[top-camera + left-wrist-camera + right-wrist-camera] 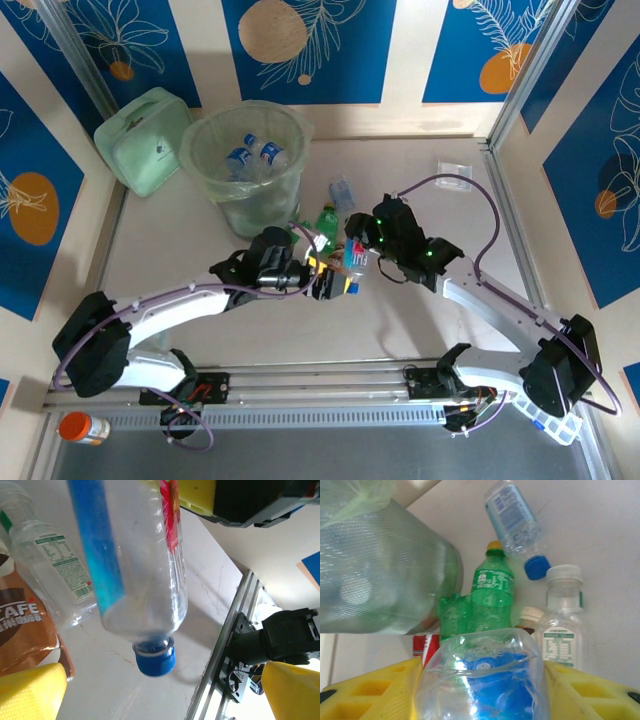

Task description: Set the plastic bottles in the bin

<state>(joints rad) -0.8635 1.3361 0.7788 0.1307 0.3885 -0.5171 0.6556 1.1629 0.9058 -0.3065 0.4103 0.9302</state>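
My right gripper (356, 252) is shut on a clear bottle with a blue label (482, 680), squeezing its base between the yellow fingers (367, 692). That bottle (145, 565) hangs with its blue cap (155, 657) pointing down above the table. My left gripper (160, 702) is open just below it, and nothing sits between its yellow fingers (30, 692). The bin (245, 160) stands at the back left with a few blue-labelled bottles inside. To the right of it lie a green bottle (492, 592), a clear blue-capped bottle (512, 515), a white-capped clear bottle (563, 625) and a brown coffee bottle (22, 625).
A pale green boxy container (145, 140) sits left of the bin. A white bottle with an orange-red cap (82, 428) lies off the table's front left corner. A small clear packet (455, 168) lies at the back right. The aluminium rail (225, 645) runs along the near edge.
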